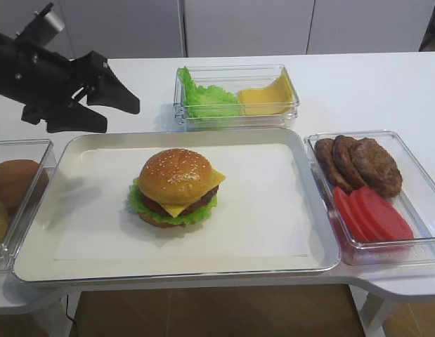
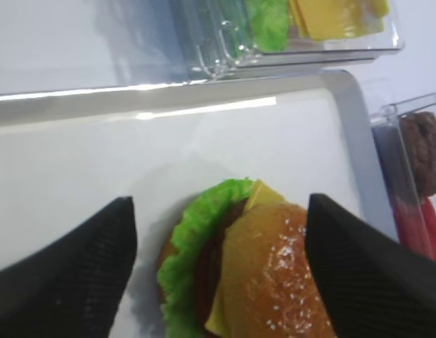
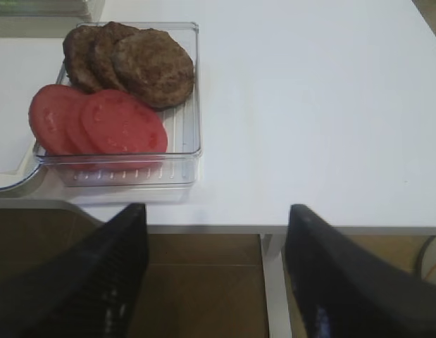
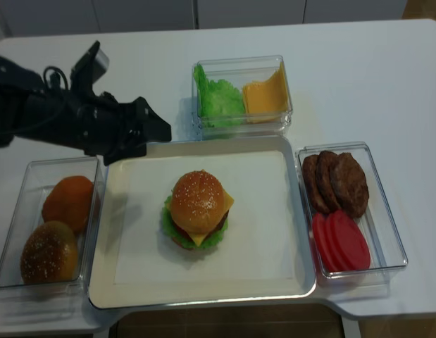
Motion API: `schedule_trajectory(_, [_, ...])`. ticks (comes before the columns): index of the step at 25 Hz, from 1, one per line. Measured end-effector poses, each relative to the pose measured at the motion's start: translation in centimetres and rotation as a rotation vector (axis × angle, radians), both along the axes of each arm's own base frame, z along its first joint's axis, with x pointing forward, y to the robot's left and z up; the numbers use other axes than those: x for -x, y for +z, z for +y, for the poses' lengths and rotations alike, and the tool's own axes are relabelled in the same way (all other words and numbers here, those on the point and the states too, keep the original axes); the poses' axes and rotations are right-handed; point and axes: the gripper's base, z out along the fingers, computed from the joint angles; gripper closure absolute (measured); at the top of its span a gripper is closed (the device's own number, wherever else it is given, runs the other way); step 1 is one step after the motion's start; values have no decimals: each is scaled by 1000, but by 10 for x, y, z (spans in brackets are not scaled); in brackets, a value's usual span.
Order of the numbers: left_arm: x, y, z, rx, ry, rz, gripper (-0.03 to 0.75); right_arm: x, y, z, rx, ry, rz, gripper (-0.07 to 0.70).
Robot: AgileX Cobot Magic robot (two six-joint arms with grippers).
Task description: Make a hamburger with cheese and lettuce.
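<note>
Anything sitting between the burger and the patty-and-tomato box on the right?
Nothing. Between the hamburger and the clear box of patties and tomato slices lies only bare white paper, then the tray's raised rim. Both high views show that.

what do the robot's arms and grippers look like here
The left arm is matte black, with a black cable looped along it and a grey camera block on top. The left gripper has two tapered black fingers with a plain matte surface. The right gripper has similar dark, wedge-shaped fingers.
</note>
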Motion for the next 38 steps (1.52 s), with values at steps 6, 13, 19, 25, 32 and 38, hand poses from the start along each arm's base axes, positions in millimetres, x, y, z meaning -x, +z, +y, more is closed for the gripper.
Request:
schedule_trajectory(6, [-4, 15, 8, -136, 0, 44, 164, 0, 0, 0, 0, 0, 0, 166])
schedule_trajectory(13, [15, 37, 28, -361, 47, 63, 200, 0, 0, 0, 0, 0, 0, 166])
schedule_trajectory(19, [44, 64, 43, -510, 78, 57, 218, 0, 0, 0, 0, 0, 0, 166])
schedule_trajectory(25, [74, 86, 51, -572, 100, 35, 221, 0, 0, 0, 0, 0, 0, 166])
schedule_trajectory(32, [131, 98, 60, -619, 142, 17, 221, 0, 0, 0, 0, 0, 0, 166])
schedule_trajectory(38, [188, 101, 66, -624, 183, -72, 221, 0, 0, 0, 0, 0, 0, 166])
